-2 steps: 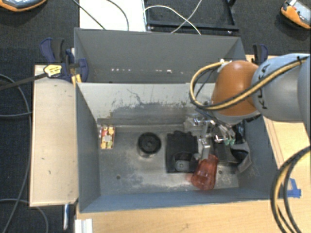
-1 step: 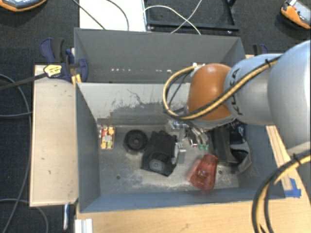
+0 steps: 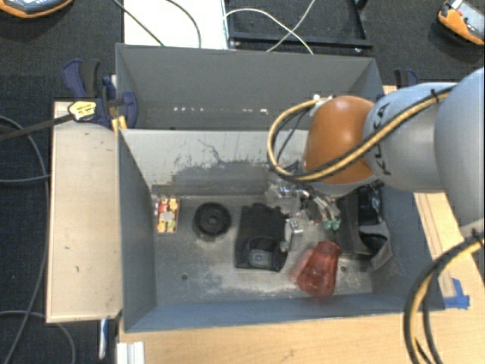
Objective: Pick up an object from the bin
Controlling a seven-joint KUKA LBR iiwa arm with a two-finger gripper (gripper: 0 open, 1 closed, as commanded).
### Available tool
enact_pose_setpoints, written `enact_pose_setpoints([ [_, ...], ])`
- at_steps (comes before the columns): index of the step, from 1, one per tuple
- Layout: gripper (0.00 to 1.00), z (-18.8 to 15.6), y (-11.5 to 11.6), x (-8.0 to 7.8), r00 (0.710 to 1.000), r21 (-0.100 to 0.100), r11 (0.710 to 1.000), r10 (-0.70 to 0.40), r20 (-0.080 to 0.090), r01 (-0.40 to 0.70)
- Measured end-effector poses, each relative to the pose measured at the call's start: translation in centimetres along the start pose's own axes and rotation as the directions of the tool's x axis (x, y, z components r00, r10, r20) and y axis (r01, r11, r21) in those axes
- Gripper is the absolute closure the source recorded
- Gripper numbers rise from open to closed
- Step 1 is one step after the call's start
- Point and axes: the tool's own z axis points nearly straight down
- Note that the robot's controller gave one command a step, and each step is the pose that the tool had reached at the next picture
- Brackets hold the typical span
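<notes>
My gripper (image 3: 292,224) hangs low in the middle of the bin, under the orange wrist cover. It is at the right edge of a black boxy device (image 3: 258,240) that lies flat on the floor. A red translucent cup-like thing (image 3: 318,268) lies on its side just below and right of the gripper. I see nothing held in the gripper.
A black round disc (image 3: 212,220) rests left of the boxy device. A small yellow, red and white block (image 3: 164,213) sits near the left wall. Dark black pieces (image 3: 371,230) are heaped by the right wall, partly under the arm.
</notes>
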Motion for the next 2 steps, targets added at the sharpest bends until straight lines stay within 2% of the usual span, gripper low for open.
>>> enact_pose_setpoints([
  [1, 1.00, -0.02, 5.86, -0.95, 0.984, -0.005, 0.984, 0.177, -0.008, -0.177],
  [2, 1.00, -0.02, 5.85, -0.95, 0.984, -0.005, 0.984, 0.177, -0.008, -0.177],
])
